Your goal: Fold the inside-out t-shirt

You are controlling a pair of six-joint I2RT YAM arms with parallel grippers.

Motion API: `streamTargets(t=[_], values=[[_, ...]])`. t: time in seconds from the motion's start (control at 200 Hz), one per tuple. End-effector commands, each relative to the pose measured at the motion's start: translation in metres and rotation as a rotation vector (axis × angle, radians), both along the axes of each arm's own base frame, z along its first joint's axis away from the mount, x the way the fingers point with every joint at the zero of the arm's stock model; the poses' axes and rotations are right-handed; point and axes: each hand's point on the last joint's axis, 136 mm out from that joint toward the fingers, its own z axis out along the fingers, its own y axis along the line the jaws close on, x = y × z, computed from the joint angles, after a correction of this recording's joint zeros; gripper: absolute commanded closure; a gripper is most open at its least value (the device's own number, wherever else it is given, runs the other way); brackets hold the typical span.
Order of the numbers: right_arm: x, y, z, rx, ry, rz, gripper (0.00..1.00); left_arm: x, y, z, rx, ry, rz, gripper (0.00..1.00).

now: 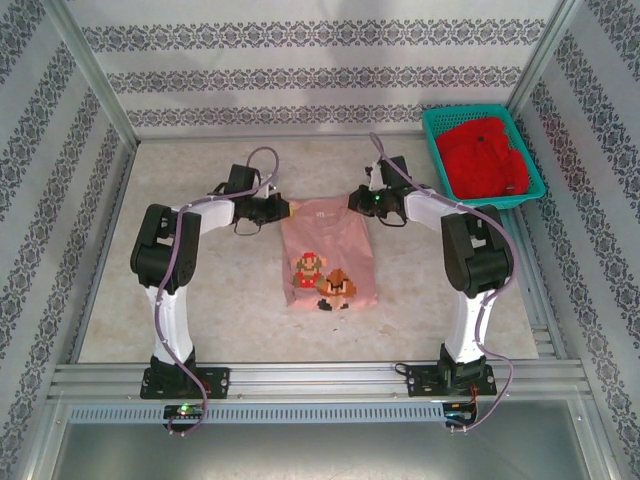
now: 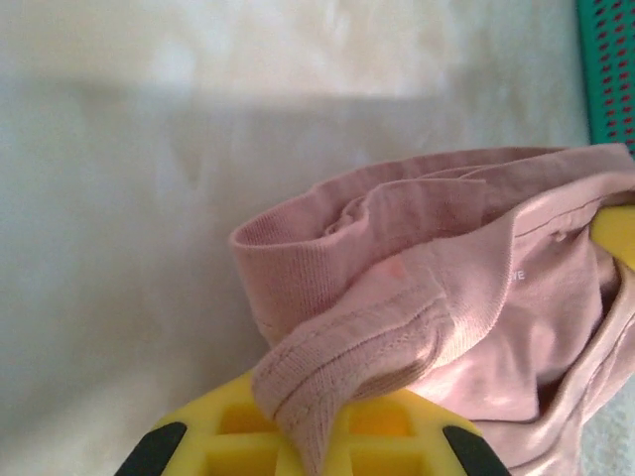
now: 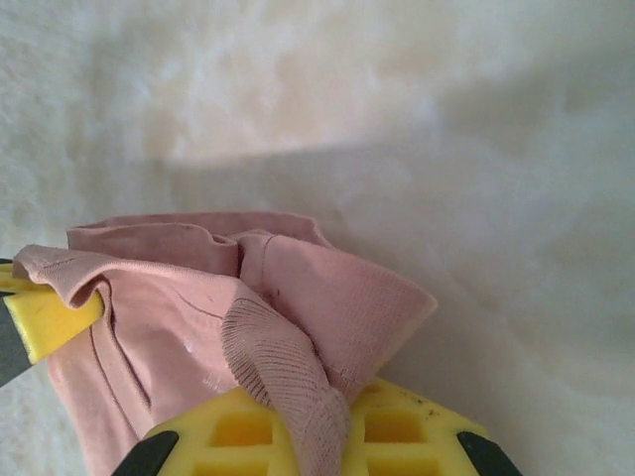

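Bunched t-shirt [image 2: 427, 268] over left tool [image 2: 308, 431]

Lab cell: aluminium frame [image 1: 320, 376], wallpapered walls [image 1: 300, 60]

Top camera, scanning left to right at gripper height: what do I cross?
left gripper, shut on the shirt's far edge → pink t-shirt → right gripper, shut on the same edge → teal basket holding the red garment
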Motion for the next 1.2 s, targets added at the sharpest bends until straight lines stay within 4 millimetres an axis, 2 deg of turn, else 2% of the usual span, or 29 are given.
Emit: streamTargets(t=[0.0, 0.06, 0.175, 0.29, 0.38, 0.455, 0.555, 0.675, 0.73, 0.844, 0.924, 1.029, 1.104, 1.194], values=[[0.035, 0.001, 0.076, 0.069, -0.186, -0.018, 1.00, 0.037, 0.007, 0.071, -0.029, -0.181, 0.030, 1.00], [0.048, -0.001, 0.101, 0.083, -0.240, -0.021, 1.00, 0.052, 0.008, 0.094, -0.037, -0.227, 0.031, 1.00], [0.070, -0.006, 0.165, 0.100, -0.371, -0.023, 1.00, 0.079, 0.010, 0.161, -0.045, -0.341, 0.031, 1.00], [0.074, -0.009, 0.230, 0.118, -0.514, -0.003, 1.00, 0.085, 0.009, 0.220, -0.029, -0.435, 0.010, 1.00], [0.065, -0.005, 0.261, 0.126, -0.590, 0.033, 1.00, 0.080, 0.010, 0.245, -0.023, -0.474, -0.001, 1.00], [0.053, -0.001, 0.266, 0.118, -0.618, 0.066, 1.00, 0.070, 0.008, 0.249, -0.032, -0.480, -0.016, 1.00], [0.034, 0.006, 0.247, 0.097, -0.620, 0.108, 1.00, 0.054, 0.006, 0.231, -0.046, -0.456, -0.031, 1.00], [0.002, 0.013, 0.204, 0.069, -0.565, 0.148, 1.00, 0.021, -0.004, 0.197, -0.097, -0.405, -0.047, 1.00], [-0.017, 0.015, 0.182, 0.068, -0.523, 0.162, 1.00, -0.002, -0.010, 0.177, -0.117, -0.367, -0.055, 1.00], [-0.073, 0.018, 0.133, 0.035, -0.428, 0.186, 1.00, -0.062, -0.028, 0.146, -0.138, -0.300, -0.096, 1.00], [-0.116, 0.018, 0.107, 0.021, -0.370, 0.192, 1.00, -0.108, -0.039, 0.129, -0.118, -0.251, -0.132, 1.00], [-0.161, 0.013, 0.075, 0.009, -0.292, 0.163, 1.00, -0.159, -0.044, 0.108, -0.075, -0.206, -0.158, 1.00], [-0.182, 0.005, 0.057, -0.010, -0.248, 0.134, 1.00, -0.185, -0.046, 0.094, -0.061, -0.174, -0.168, 1.00], [-0.194, -0.009, 0.039, -0.050, -0.208, 0.096, 1.00, -0.198, -0.043, 0.078, -0.037, -0.127, -0.165, 1.00]])
